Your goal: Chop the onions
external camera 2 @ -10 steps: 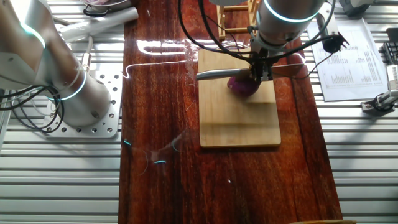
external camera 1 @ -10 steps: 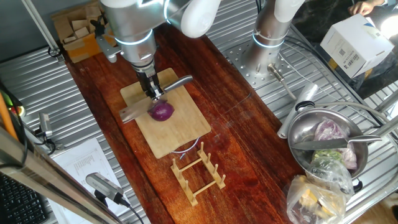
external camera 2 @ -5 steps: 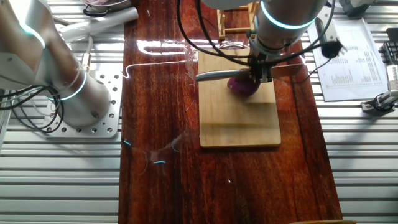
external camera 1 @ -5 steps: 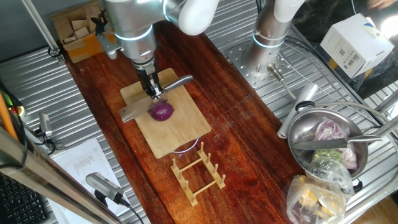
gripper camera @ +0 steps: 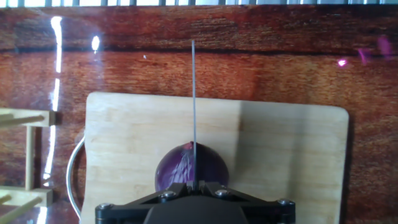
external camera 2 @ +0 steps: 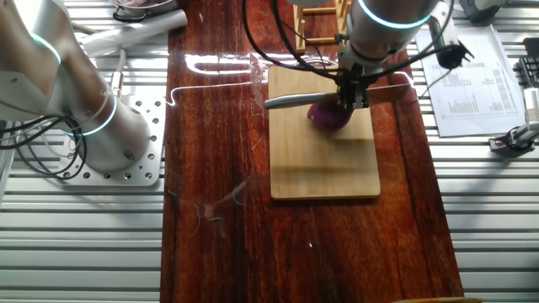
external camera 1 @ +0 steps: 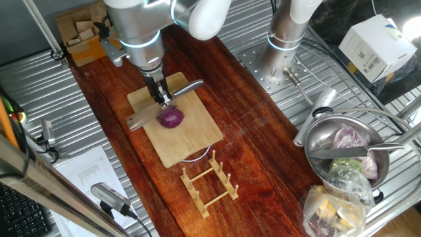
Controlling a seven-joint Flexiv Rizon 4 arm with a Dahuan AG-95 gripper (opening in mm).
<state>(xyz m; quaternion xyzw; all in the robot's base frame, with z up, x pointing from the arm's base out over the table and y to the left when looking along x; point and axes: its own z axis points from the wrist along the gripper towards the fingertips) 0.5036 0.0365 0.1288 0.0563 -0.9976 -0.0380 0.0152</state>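
Note:
A small red onion (external camera 1: pixel 172 118) sits on the bamboo board (external camera 1: pixel 187 141) near its middle. My gripper (external camera 1: pixel 164 100) is shut on a knife (external camera 1: pixel 188 87) and holds it right above the onion. Its silver handle points one way and its broad blade (external camera 1: pixel 140 119) the other. In the other fixed view the gripper (external camera 2: pixel 349 99) is over the onion (external camera 2: pixel 330 116) on the board (external camera 2: pixel 324 168). In the hand view the knife (gripper camera: pixel 193 93) shows edge-on as a thin line running over the onion (gripper camera: pixel 177 169), with the gripper (gripper camera: pixel 194 186) at the bottom edge.
A wooden rack (external camera 1: pixel 209 184) stands just past the board's near end. A metal bowl (external camera 1: pixel 316 141) with vegetables and a plastic bag (external camera 1: pixel 335 204) are at the right. A second arm's base (external camera 1: pixel 279 46) stands at the back. A box of wooden blocks (external camera 1: pixel 82 33) is at the back left.
The arm's upper part sways slightly. The knife, the gripper and the onion stay in about the same place.

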